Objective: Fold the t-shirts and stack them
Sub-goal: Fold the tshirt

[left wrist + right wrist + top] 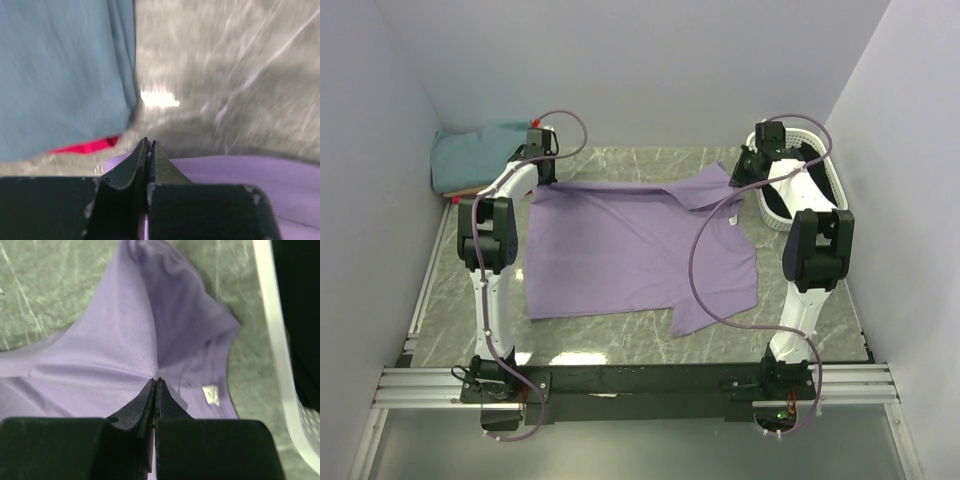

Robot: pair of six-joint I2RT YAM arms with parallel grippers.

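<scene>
From above: spread flat on the marble table [620,340], lavender t-shirt [620,250], far corners under left gripper [542,168] and right gripper [745,172]; teal shirt [475,155] far left.
Left wrist: jaws pinched together on lavender hem; red shirt [85,146] beneath teal.
Right wrist: clamped on puckered lavender cloth; white tag [211,394], white basket [280,365] alongside.

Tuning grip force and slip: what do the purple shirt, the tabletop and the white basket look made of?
Lavender t-shirt: thin, soft knit cloth, probably cotton, matte. It creases and drapes, and has a sewn neck label.
Tabletop: grey-green marble look with white veins and a slight sheen. It could be stone or a printed laminate.
White basket: likely moulded plastic, with a smooth rim and a perforated wall.
</scene>
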